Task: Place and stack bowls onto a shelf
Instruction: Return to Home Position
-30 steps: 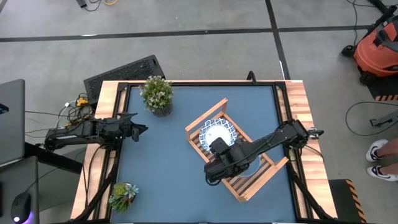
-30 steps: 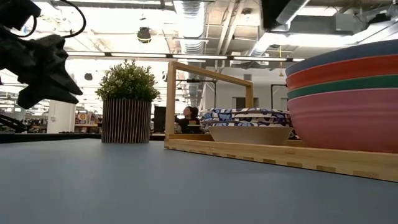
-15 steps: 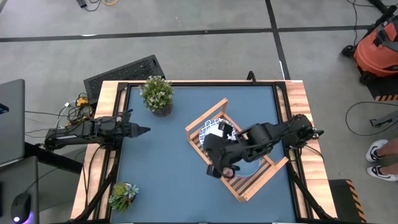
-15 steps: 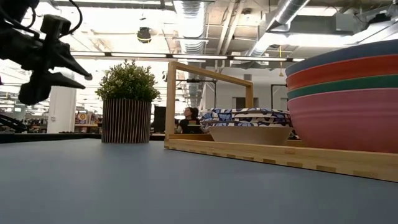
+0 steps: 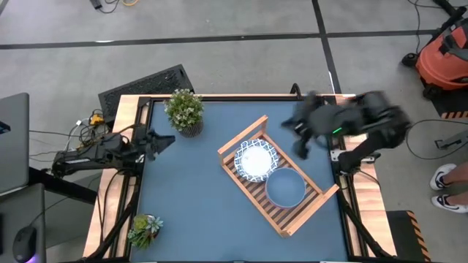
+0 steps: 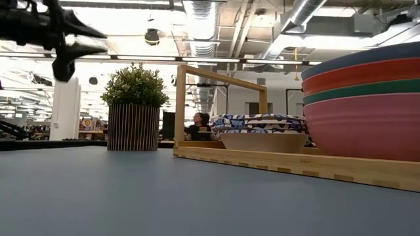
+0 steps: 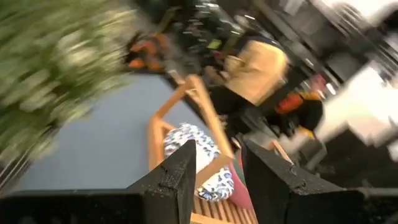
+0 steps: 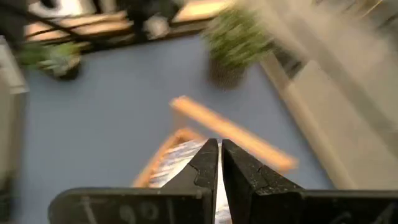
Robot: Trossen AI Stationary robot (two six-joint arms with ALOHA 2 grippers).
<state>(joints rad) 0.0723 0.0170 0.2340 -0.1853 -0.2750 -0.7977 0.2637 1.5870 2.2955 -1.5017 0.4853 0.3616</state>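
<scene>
The light-wood shelf point(image 5: 292, 212) lies slantwise on the blue table, right of the middle. A stack of white bowls with blue patterned rims point(image 5: 256, 158) sits on its far end. Beside it, on the slats, stands a stack with a light blue bowl point(image 5: 285, 187) on top. The low view shows red, green and pink bowls point(image 6: 367, 124) under that one. My right gripper point(image 5: 300, 139) is shut and empty, blurred, above the table's far right part. My left gripper point(image 5: 168, 139) is open and empty at the table's left edge, raised.
A potted plant point(image 5: 184, 109) stands at the far left of the table. A smaller plant point(image 5: 145, 228) stands at the near left corner. The shelf's tall end rail point(image 6: 220, 78) rises at its far end. A person sits in the room behind point(image 6: 197, 124).
My right gripper has swung quickly away from above the coloured bowl stack, up and toward the table's far right corner. The light blue bowl now shows uncovered. My left gripper has risen at the left edge. The bowls and the shelf have stayed in place.
</scene>
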